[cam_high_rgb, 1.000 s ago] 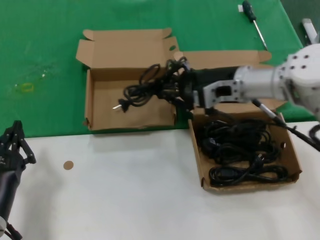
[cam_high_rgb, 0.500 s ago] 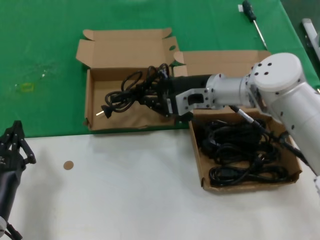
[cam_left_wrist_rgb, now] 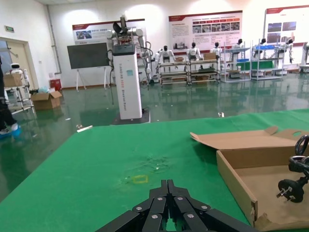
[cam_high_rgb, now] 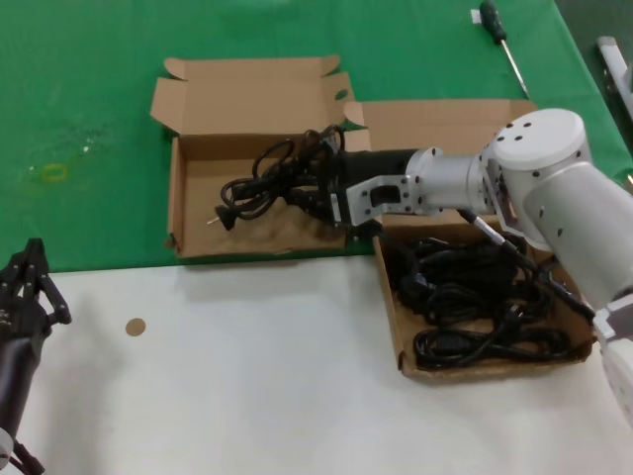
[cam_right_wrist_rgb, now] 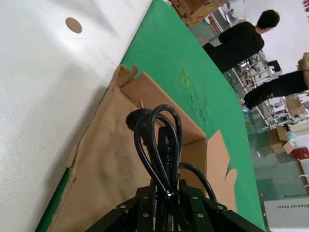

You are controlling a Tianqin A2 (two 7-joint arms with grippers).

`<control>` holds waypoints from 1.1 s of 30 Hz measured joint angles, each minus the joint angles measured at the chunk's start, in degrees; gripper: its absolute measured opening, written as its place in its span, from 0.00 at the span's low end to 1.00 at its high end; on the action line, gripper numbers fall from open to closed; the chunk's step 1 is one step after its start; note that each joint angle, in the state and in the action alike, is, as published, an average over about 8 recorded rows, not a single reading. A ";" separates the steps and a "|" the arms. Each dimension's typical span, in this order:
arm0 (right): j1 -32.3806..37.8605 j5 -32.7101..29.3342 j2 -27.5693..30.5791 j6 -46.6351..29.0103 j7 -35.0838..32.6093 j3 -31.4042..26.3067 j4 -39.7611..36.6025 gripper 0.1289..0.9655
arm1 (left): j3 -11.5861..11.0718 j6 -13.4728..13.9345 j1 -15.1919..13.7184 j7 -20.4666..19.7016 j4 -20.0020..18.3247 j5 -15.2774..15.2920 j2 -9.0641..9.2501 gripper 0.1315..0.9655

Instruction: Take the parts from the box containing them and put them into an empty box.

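Observation:
My right gripper (cam_high_rgb: 321, 193) is shut on a bundled black power cord (cam_high_rgb: 262, 186), which hangs low over the floor of the left cardboard box (cam_high_rgb: 198, 198); nothing else is in that box. The cord's plug (cam_high_rgb: 224, 218) points toward the box's left wall. In the right wrist view the cord (cam_right_wrist_rgb: 159, 130) rises from between the fingers of the right gripper (cam_right_wrist_rgb: 166, 186), above the box floor (cam_right_wrist_rgb: 106, 159). The right-hand box (cam_high_rgb: 495, 368) holds several more black cords (cam_high_rgb: 475, 297). My left gripper (cam_high_rgb: 35, 287) waits, shut, at the near left; it shows as the left gripper (cam_left_wrist_rgb: 168, 186) in its wrist view.
The left box sits on the green mat (cam_high_rgb: 89, 99) and the right-hand box straddles the border of the mat and the white table (cam_high_rgb: 247, 376), lids folded back. A screwdriver (cam_high_rgb: 499, 35) lies at the far right of the mat. A small brown disc (cam_high_rgb: 135, 326) sits on the white surface.
My right gripper has carried the cord leftward from the boxes' shared edge to over the left box. In the last half second the cord swung slightly back right.

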 joint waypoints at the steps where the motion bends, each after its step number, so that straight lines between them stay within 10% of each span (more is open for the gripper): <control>1: 0.13 0.05 -0.07 0.00 -0.23 0.16 -0.36 0.12 | 0.00 0.00 0.00 0.00 0.00 0.00 0.00 0.02; 20: -0.22 0.23 0.39 -0.86 0.09 1.54 0.74 0.39 | 0.00 0.00 0.00 0.00 0.00 0.00 0.00 0.02; 33: -8.85 -1.25 8.69 -2.62 13.50 -0.12 23.04 0.67 | 0.00 0.00 0.00 0.00 0.00 0.00 0.00 0.02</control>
